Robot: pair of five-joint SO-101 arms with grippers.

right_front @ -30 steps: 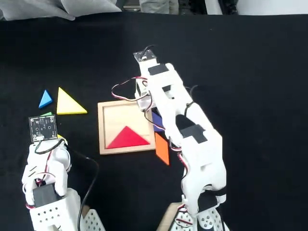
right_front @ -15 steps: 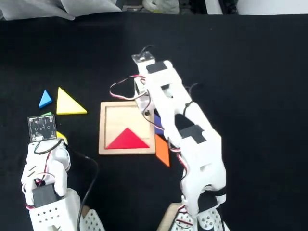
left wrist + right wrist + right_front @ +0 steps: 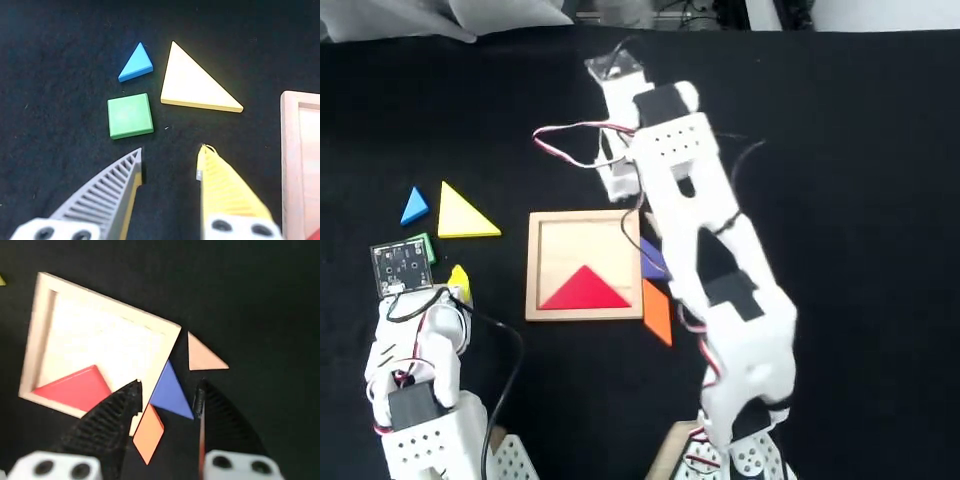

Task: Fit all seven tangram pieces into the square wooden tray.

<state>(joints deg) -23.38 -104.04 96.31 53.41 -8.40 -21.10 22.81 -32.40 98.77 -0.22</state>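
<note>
The right hand [image 3: 169,386] had risen off the wooden tray [image 3: 532,268], released and empty above the dark blue triangle [image 3: 171,394]; only the red triangle [image 3: 584,288] sat inside.

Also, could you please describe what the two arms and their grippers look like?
Both arms are white shells with black servo blocks: the left arm carries a square black circuit board and trails a black cable; the right arm has looped red-and-white wires. The left gripper has one grey and one yellow ribbed finger; the right gripper has black ones.
</note>
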